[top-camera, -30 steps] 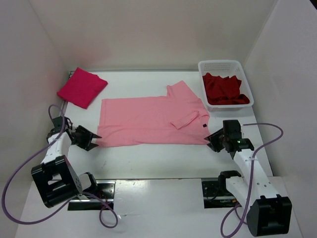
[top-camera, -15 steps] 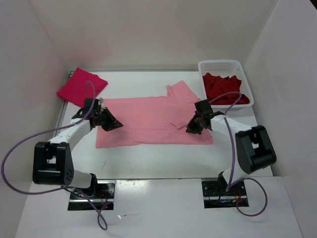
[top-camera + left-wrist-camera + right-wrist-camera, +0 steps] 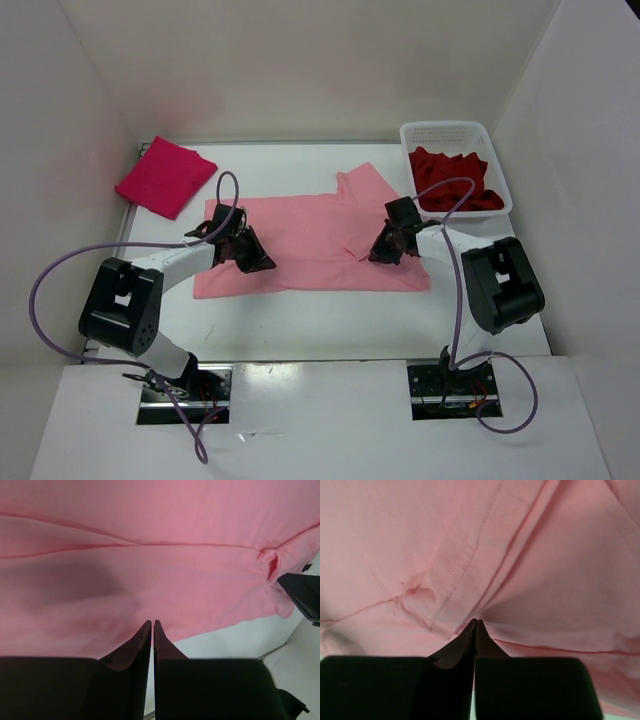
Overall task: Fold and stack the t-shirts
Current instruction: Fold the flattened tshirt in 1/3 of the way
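The pale pink t-shirt (image 3: pixel 310 240) lies spread flat mid-table, with its collar toward the basket. My left gripper (image 3: pixel 262 263) sits over its left half, jaws shut, tips just above the cloth near the near hem (image 3: pixel 151 622). Over the shirt's right half, by the folded-in sleeve, my right gripper (image 3: pixel 378 252) is shut, and creases of pink cloth (image 3: pixel 470 540) run into its tips (image 3: pixel 475 621). A bright crimson-pink t-shirt (image 3: pixel 165 177) lies folded at the far left corner. The dark red t-shirt (image 3: pixel 455 180) is crumpled in the basket.
The white lattice basket (image 3: pixel 445 128) stands at the far right corner. White walls close in the table on the left, back and right. Purple cables loop from both arms over the table's near side. The right gripper's dark tip (image 3: pixel 302 595) shows at the edge of the left wrist view.
Both grippers left the shirt's near corners, where they stood open, moved in over the shirt and shut. Since half a second ago the left one has shifted right and nearer.
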